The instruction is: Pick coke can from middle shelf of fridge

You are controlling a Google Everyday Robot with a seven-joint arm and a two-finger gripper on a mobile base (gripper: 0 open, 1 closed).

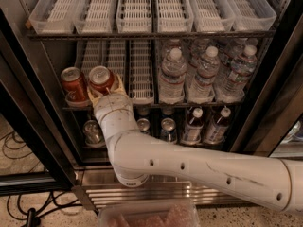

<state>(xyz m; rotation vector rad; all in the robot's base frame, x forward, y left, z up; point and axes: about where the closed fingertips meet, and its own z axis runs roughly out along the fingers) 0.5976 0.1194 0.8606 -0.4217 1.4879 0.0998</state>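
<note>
Two red coke cans stand at the left front of the middle shelf [142,100] of the fridge [33,126]. My gripper [106,90] is at the right coke can [101,78], reaching in from below and in front and hiding its lower part. The left coke can [74,84] stands free beside it. My white arm [189,167] crosses the bottom of the view.
Several clear water bottles [173,77] stand on the right of the middle shelf. White slotted lanes [141,74] run back between the cans and the bottles. Wide clear bins [137,8] fill the rack above. Silver cans [166,126] and small bottles [194,124] stand on the rack below. Cables [19,150] lie on the floor at left.
</note>
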